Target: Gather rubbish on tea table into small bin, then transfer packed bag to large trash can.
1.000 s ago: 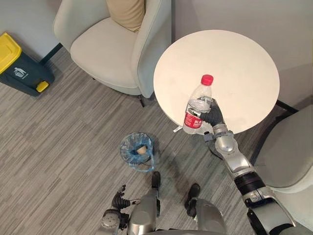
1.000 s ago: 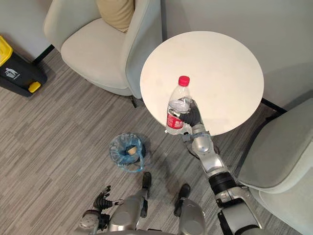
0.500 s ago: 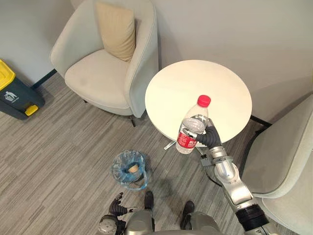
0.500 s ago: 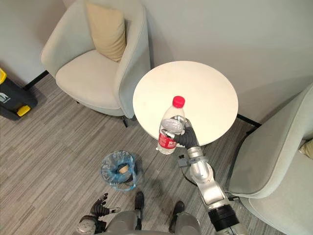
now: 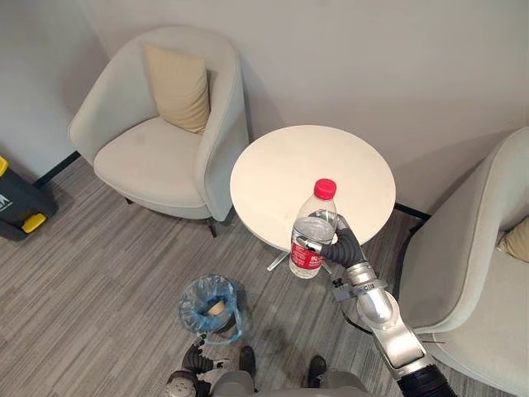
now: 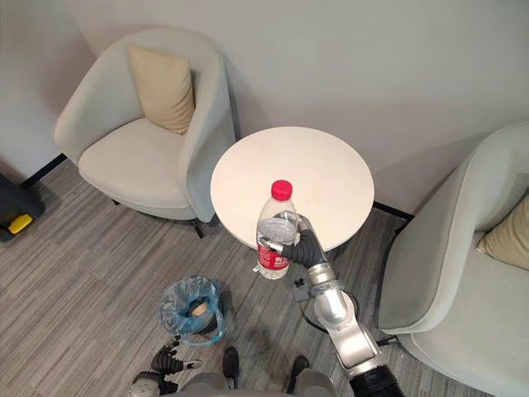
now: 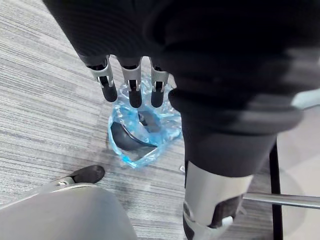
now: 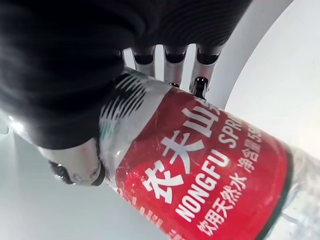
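The bottle (image 5: 315, 227) is clear plastic with a red cap and a red label, and it still holds a good deal of water. It should have some weight, with thin walls that dent under a hard squeeze and a smooth skin that can slip. The cap end is stiff. The middle, around the label, is the sensible place to hold it, and that is where the right hand (image 5: 340, 244) has it, fingers and thumb wrapped round the body. The bottle stands upright in the air, clear of the bench (image 5: 281, 178), just in front of its near edge.

The left hand (image 7: 131, 82) hangs low with its fingers loose and straight, holding nothing. The bin (image 5: 210, 306) sits below it on the floor.

The bin is small and lined with a thin blue bag, with a pale scrap already inside. Its mouth is narrow, so a bottle may bounce off the rim unless it is lowered close first. That is a guess.

The bench is a round, white, smooth top. The floor (image 5: 99, 273) is grey striped carpet, so a dropped bottle would roll little. Pale armchairs stand either side – one (image 5: 157, 157) with a tan cushion (image 5: 176, 87), another (image 5: 471, 273) to the right. The large can (image 5: 16, 211) stands at the far left, well apart from the bin.
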